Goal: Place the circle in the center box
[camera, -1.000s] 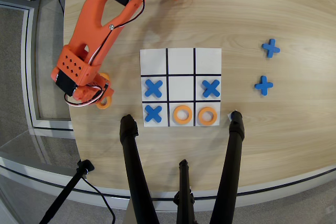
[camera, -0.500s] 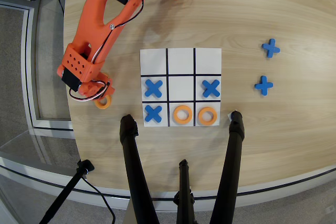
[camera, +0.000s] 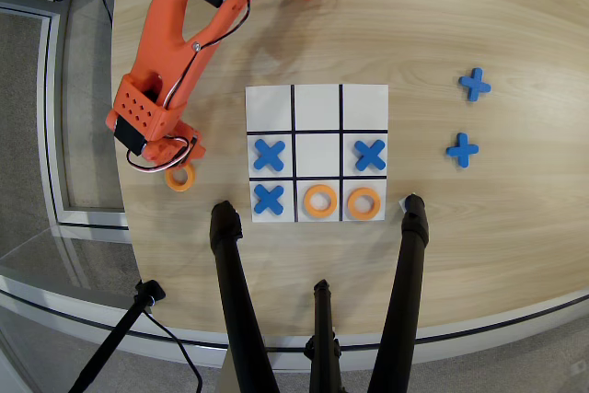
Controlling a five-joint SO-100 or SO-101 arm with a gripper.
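You cannot see the gripper's (camera: 177, 156) fingertips in the overhead view; the orange arm (camera: 175, 34) covers them, so you cannot tell how wide they stand. The arm also hides the top of the ring (camera: 180, 178) on the table. The picture's top edge cuts off the arm's base. The bottom edge cuts off the black tripod legs (camera: 241, 310).
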